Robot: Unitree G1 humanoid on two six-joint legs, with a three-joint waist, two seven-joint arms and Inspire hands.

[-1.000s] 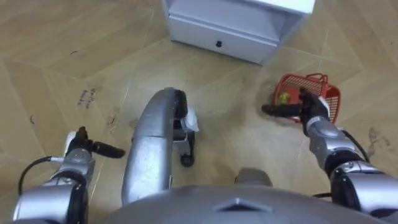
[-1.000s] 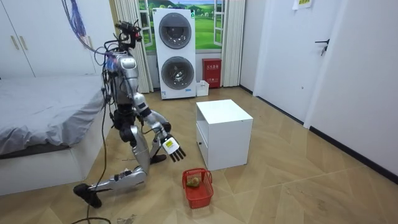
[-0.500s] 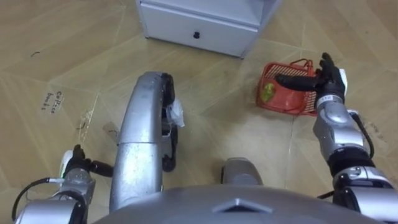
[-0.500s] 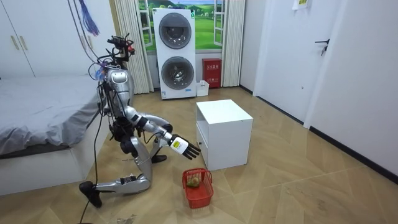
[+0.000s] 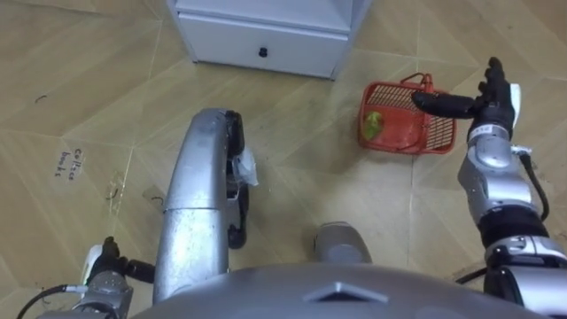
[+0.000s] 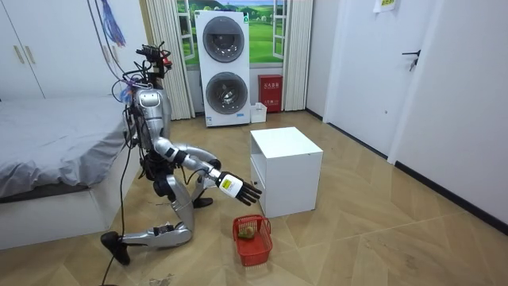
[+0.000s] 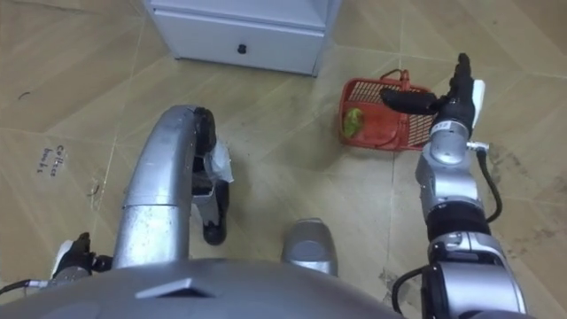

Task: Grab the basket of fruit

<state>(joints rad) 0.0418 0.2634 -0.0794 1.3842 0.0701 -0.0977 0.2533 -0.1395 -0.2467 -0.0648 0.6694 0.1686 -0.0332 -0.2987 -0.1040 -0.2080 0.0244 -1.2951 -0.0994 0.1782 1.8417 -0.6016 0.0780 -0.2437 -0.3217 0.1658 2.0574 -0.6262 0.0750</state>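
Observation:
The red wire fruit basket [image 5: 403, 135] stands on the wood floor in front of the white cabinet, with a green fruit [image 5: 375, 127] inside and its handles up. My right hand [image 5: 497, 99] hovers at the basket's right side with straight fingers and the thumb reaching left over the rim; it is open and holds nothing. In the room view I kneel on the floor beside the bed, my right hand [image 6: 238, 189] stretched out above the basket [image 6: 252, 239]. My left hand [image 5: 108, 268] sits low at the lower left, away from the basket.
A white cabinet [image 5: 266, 40] with a knobbed drawer stands just beyond the basket. The bed [image 6: 55, 151] is behind me at the room view's left. Stacked washing machines [image 6: 226, 71] stand against the far wall. Open floor lies to the basket's right.
I have sunk lower in the kneel and stretched my right arm forward. My right hand went from in front of the basket to its right side, still open. The eye view shifted.

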